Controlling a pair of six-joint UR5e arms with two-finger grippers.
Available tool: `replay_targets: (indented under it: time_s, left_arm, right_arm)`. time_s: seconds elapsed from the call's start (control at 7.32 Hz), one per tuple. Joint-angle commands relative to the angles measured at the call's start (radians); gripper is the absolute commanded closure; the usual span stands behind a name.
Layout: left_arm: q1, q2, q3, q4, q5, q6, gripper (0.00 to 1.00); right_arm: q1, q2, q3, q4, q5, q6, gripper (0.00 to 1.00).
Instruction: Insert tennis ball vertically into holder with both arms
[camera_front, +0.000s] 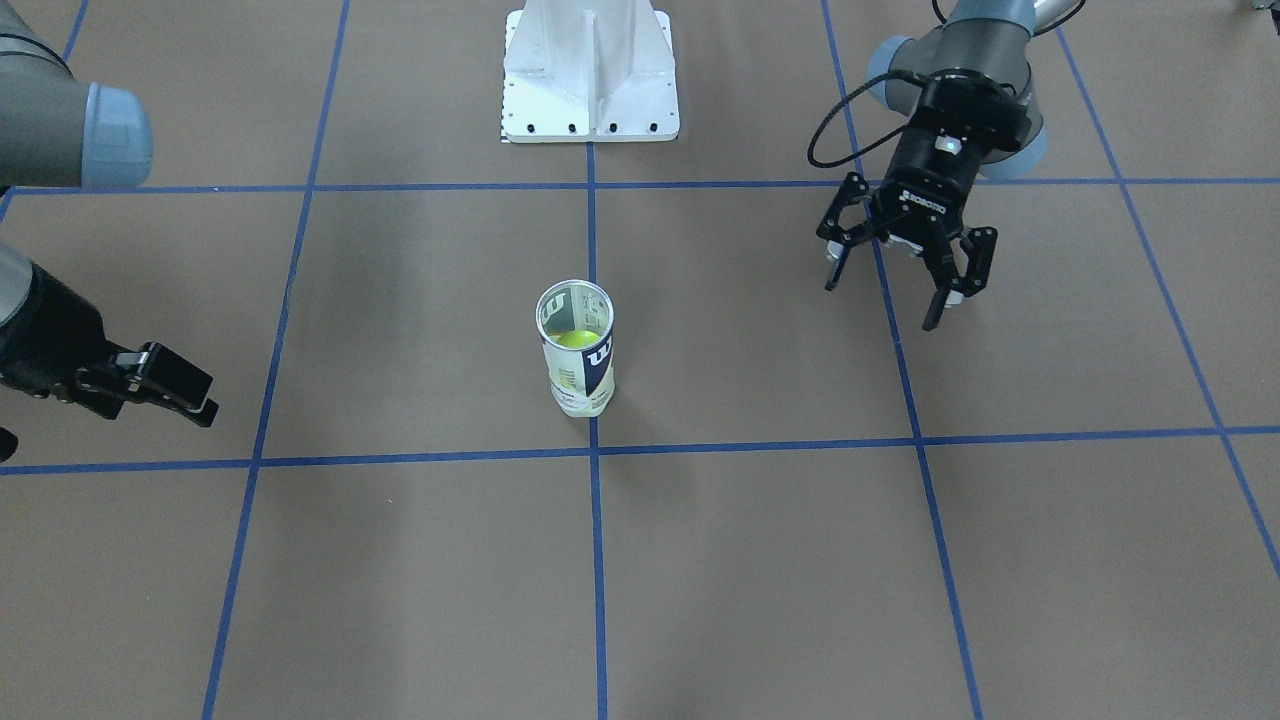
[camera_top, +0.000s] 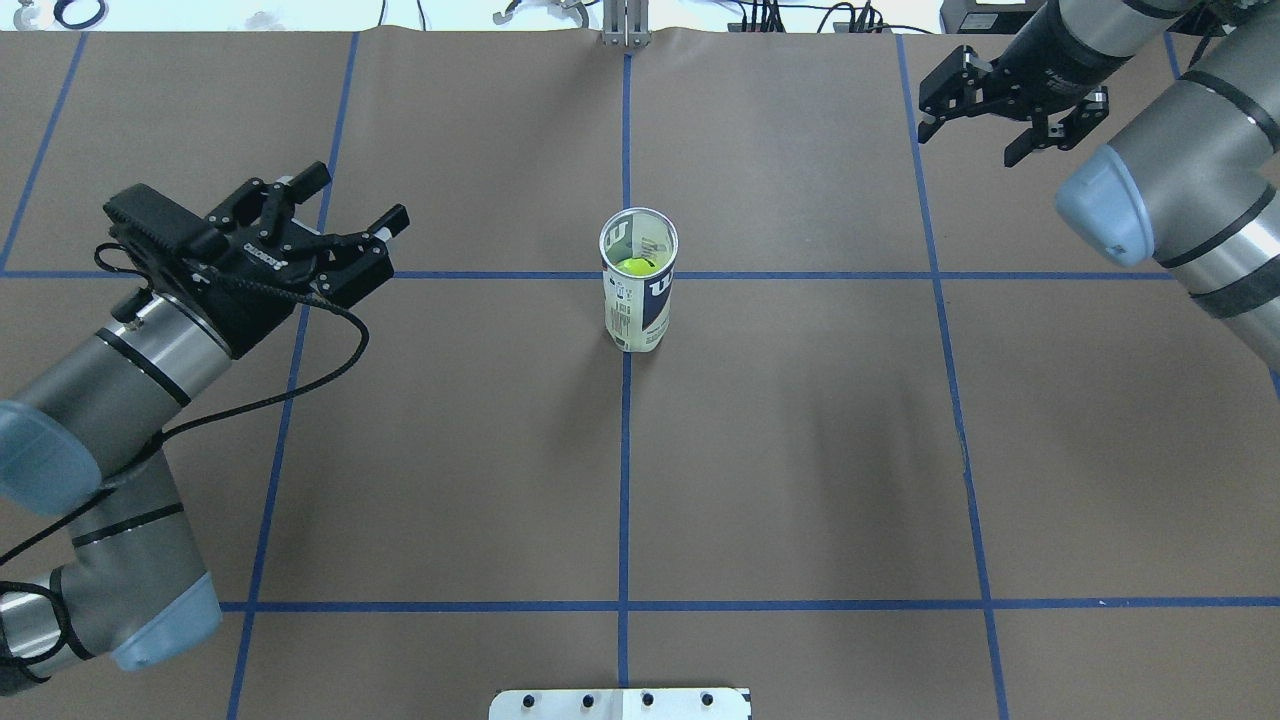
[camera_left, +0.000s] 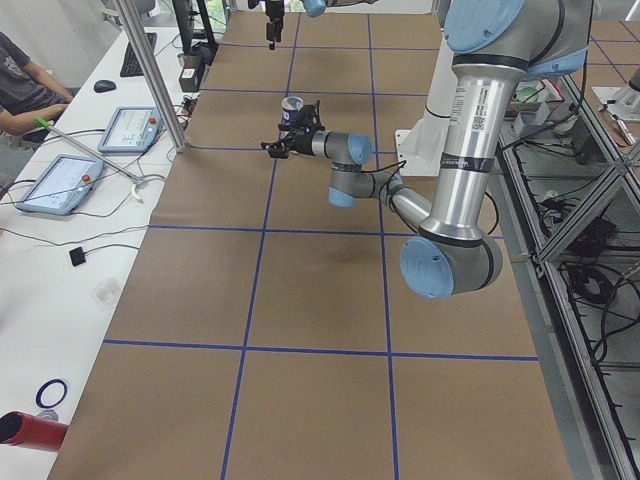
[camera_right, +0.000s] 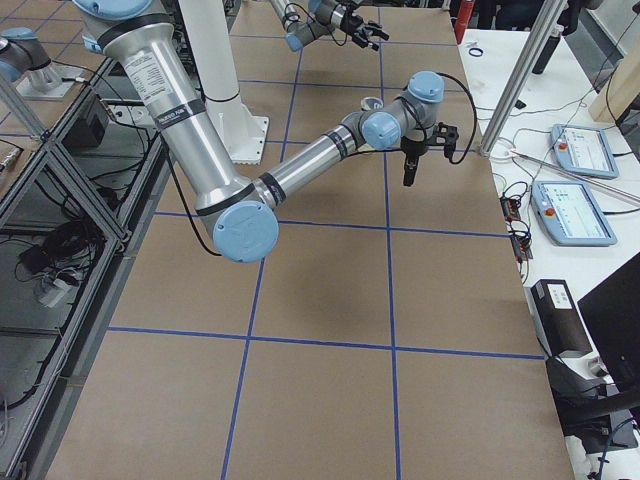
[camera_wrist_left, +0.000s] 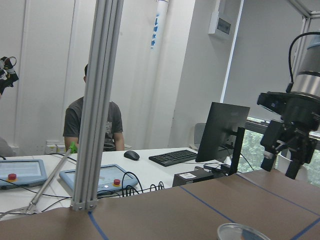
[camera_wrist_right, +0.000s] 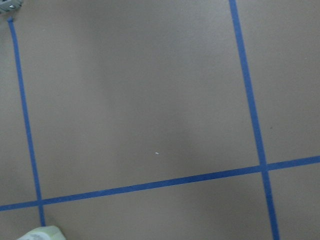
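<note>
The holder (camera_front: 578, 350), a clear can with a silver rim and a white and navy label, stands upright at the table's middle (camera_top: 640, 290). A yellow-green tennis ball (camera_front: 573, 339) lies inside it and shows through the open top (camera_top: 633, 266). My left gripper (camera_top: 360, 195) is open and empty, above the table and well to the holder's left; it also shows in the front-facing view (camera_front: 880, 303). My right gripper (camera_top: 970, 140) is open and empty at the far right of the table, far from the holder. The holder's rim (camera_wrist_left: 245, 232) shows at the bottom of the left wrist view.
The white bolted pedestal (camera_front: 590, 75) stands at the robot's side of the table. Blue tape lines (camera_top: 625, 450) divide the brown table (camera_top: 800, 450) into squares. An operator (camera_left: 25, 90) sits at a side desk with tablets (camera_left: 55, 183) beyond the table's far edge.
</note>
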Motion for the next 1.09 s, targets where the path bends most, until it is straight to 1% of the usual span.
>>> replay_targets:
  time_s: [0.0,0.27,0.41,0.55,0.68,0.82,0.96]
  left_arm:
    - [-0.154,0.001,-0.001,0.325,-0.12,-0.096,0.01]
    - [-0.365,-0.016,0.001,0.641,-0.459,-0.11,0.01]
    - [-0.486,-0.022,0.018,0.727,-0.723,-0.11,0.01]
    - [-0.566,-0.019,0.044,0.74,-0.926,-0.116,0.01]
    - [-0.61,0.028,0.053,0.753,-1.013,-0.098,0.01]
    - [-0.619,0.065,0.074,0.769,-1.028,-0.063,0.01]
    - [-0.637,0.073,0.094,0.795,-1.116,-0.061,0.01]
  right_arm:
    - [0.065,-0.033,-0.052,0.001,-0.005,-0.171,0.0]
    - [0.094,-0.057,-0.094,0.001,-0.007,-0.28,0.0]
    - [0.112,-0.057,-0.114,0.002,-0.009,-0.306,0.0]
    - [0.135,-0.057,-0.131,0.001,-0.009,-0.357,0.0]
    - [0.151,-0.057,-0.144,0.001,-0.009,-0.38,0.0]
    - [0.154,-0.064,-0.146,0.002,-0.007,-0.382,0.0]
    - [0.161,-0.068,-0.146,0.002,-0.007,-0.386,0.0]
